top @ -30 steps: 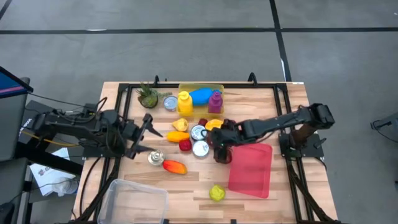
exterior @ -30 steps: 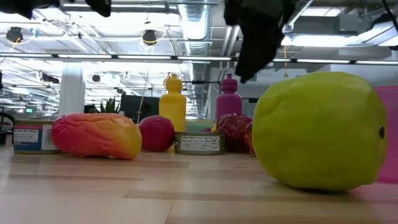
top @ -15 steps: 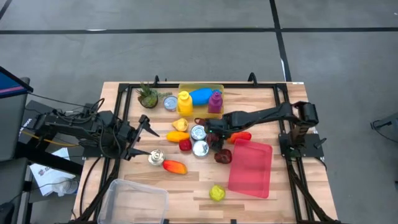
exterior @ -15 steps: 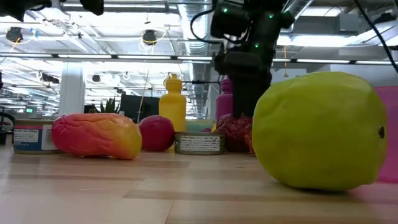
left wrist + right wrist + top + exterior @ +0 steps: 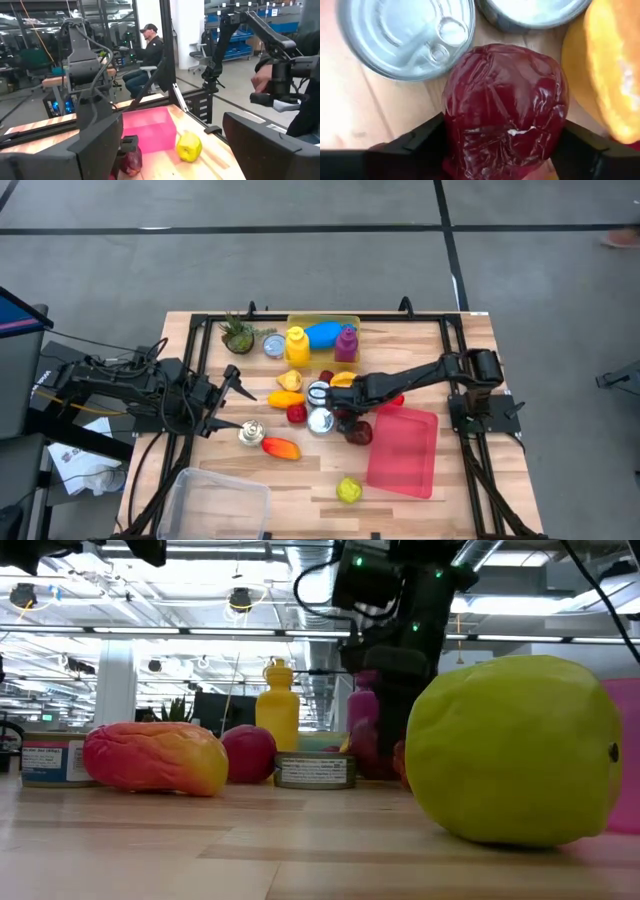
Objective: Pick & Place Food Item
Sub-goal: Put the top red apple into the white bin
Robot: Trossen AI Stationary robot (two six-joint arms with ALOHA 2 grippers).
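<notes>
I've got the right claw down in the middle of the food cluster, w/ its fingers set on either side of the dark red fruit. Wrist cam shows the fruit filling the gap and both fingers touching its sides, so I'd call it pinching the fruit, tho it's not lifted yet as far as I can tell. The fruit sits on the wood surface just beside 2 tin cans and something orange, all crowded close.

Left claw hangs well off to the left side, fingers spread, holding nothing; waiting.

Progress, my read: pick is just being made, place is all still to do. Likely drop spots are the pink tray just beside the fruit or the clear bin at the near left corner; can't say which. Other food, e.g. the yellow-green fruit and the red-orange one, lies loose on the surface, so lots left if all of it has to move
</notes>
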